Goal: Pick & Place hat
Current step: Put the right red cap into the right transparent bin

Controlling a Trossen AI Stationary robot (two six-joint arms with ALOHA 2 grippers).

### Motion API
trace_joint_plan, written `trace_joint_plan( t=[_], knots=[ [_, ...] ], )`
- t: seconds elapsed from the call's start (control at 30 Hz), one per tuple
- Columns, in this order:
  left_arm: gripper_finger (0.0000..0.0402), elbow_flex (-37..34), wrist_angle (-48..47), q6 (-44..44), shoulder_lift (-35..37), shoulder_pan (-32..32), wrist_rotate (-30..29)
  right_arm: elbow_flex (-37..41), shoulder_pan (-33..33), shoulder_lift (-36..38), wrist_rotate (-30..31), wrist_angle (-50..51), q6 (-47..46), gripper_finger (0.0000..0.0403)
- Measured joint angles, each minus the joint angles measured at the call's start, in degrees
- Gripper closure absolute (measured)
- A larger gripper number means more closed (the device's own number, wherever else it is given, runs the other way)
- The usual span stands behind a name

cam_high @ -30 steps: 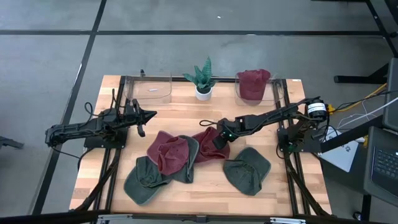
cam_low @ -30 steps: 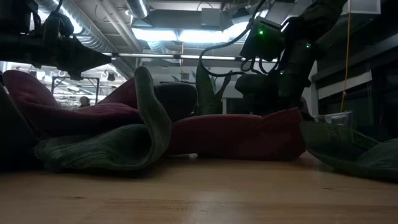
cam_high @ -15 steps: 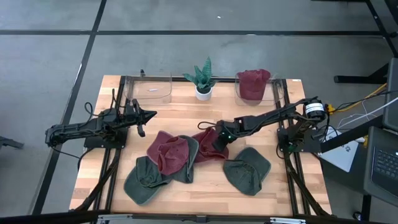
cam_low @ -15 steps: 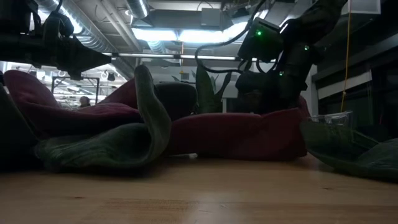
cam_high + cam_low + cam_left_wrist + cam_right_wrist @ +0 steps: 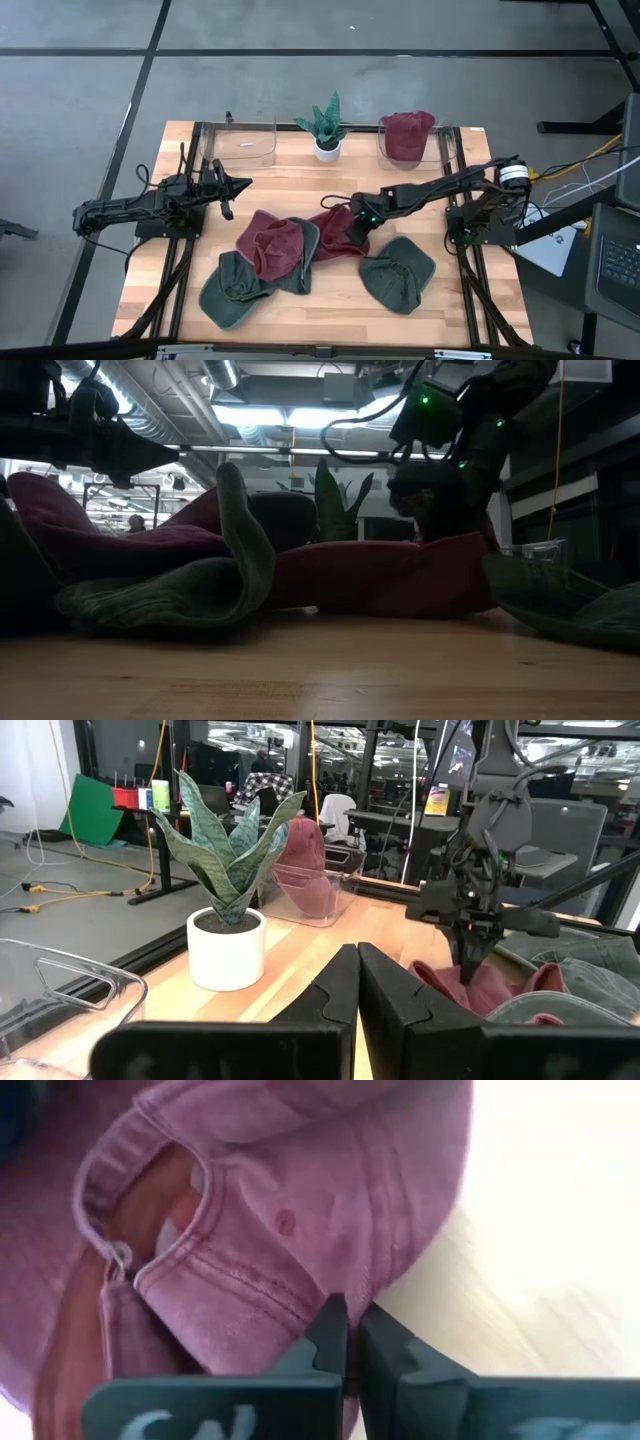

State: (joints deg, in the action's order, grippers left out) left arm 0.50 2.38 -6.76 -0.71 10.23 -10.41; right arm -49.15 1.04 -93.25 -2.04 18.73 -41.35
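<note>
While one red hat (image 5: pixel 406 135) sits binned, right gripper (image 5: pixel 352 232) pinches the maroon cap's (image 5: pixel 335 235) edge; lift, carry and drop right.

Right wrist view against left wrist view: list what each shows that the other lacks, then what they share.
Only the right wrist view shows, close up, the right gripper shut on the edge of the red hat, and the hat's back opening with its strap.

Only the left wrist view shows the plant, a clear bin holding another red hat, a green hat, an empty bin's rim, and the shut left gripper.

Both show the gripped red hat and the wooden table.
</note>
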Motion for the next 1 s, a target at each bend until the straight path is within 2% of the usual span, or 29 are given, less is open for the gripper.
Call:
trace_joint_plan(
  t=[0.43, 0.6, 0.77, 1.0],
  knots=[
    [0.0398, -0.01, 0.00, 0.00, 0.00, 0.00, 0.00, 0.00, -0.15, 15.11, 8.31, 23.52, 4.82, 0.0396],
    [0.0397, -0.01, -0.01, 0.00, 0.02, 0.01, 0.00, -1.95, -0.15, 21.29, 13.90, 33.32, 8.29, 0.0396],
    [0.0397, 0.00, -0.01, 0.00, 0.01, -0.01, 0.00, -7.74, -0.15, 24.76, 24.28, 41.19, 18.32, 0.0396],
    [0.0398, 0.01, 0.01, 0.00, 0.02, -0.01, 0.00, -14.29, -0.06, 25.22, 35.55, 43.17, 42.02, 0.0396]
  ],
)
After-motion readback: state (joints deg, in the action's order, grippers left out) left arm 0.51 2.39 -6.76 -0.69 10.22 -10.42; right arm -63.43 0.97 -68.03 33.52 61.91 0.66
